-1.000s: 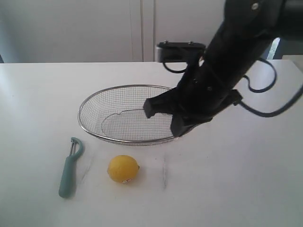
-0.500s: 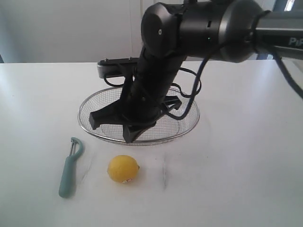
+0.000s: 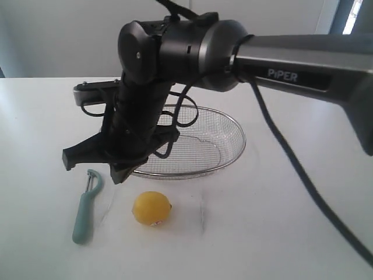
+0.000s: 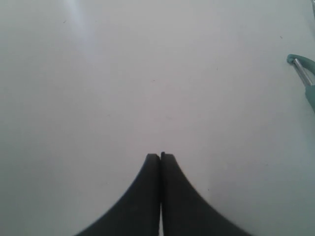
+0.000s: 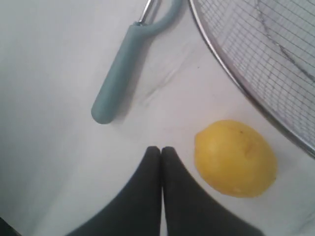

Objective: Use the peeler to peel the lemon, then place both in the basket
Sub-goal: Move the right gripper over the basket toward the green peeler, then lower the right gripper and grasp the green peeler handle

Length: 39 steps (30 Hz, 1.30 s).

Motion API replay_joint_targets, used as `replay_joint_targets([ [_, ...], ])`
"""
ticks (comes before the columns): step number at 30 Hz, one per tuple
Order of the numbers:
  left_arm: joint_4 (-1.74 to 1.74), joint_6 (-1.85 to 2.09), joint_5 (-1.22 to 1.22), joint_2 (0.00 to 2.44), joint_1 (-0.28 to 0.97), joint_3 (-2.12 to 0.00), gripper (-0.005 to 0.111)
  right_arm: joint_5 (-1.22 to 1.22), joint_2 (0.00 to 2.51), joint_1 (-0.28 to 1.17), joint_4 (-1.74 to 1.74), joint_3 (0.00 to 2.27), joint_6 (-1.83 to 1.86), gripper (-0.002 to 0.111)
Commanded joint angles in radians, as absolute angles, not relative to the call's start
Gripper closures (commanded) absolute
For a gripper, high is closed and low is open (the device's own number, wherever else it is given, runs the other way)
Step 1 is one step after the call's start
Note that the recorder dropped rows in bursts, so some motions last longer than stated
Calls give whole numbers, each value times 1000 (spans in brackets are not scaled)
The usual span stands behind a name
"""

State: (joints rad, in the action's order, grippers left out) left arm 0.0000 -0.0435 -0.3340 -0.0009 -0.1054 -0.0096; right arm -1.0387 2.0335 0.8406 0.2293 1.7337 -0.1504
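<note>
While neither thing of the task is held yet, the white bench carries all three of them, and the large right arm stretches across the middle to the left part of the scene, its wrist hanging low over the gap between the basket and the peeler's head.

The basket stands behind, empty as far as the mesh shows. In front of its near rim and to the left lies the peeler. Its long axis runs roughly front to back, with the looped head toward the basket and the handle end toward the front edge. The lemon sits to the right of the peeler, apart from it and just in front of the basket's rim, unpeeled.

The right fingers are pressed together and hold nothing. From them the lemon lies just to one side of the tips, while the peeler lies farther ahead on the other side, its handle end the nearer part. The left fingers are likewise closed and empty, over bare bench, with only the peeler's head at the edge of their camera's picture.

Judged from this, the right arm is the nearer to both things, and either pair of fingers must open before any grasp.
</note>
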Motion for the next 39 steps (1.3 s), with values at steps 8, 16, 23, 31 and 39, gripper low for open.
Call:
replay_joint_targets([
  [8,6,-47,-341,0,-107,0,107,-1057,2129,909,240,1833,-195,108],
  [16,6,-47,-341,0,-107,0,107,-1040,2198,927,249,1877,-279,108],
  [23,6,-47,-341,0,-107,0,107,-1042,2239,939,244,1941,-320,108],
  [31,6,-47,-341,0,-107,0,107,-1047,2292,959,144,1988,-459,108],
  [39,6,-47,-341,0,-107,0,107,-1012,2295,968,133,1988,-469,108],
])
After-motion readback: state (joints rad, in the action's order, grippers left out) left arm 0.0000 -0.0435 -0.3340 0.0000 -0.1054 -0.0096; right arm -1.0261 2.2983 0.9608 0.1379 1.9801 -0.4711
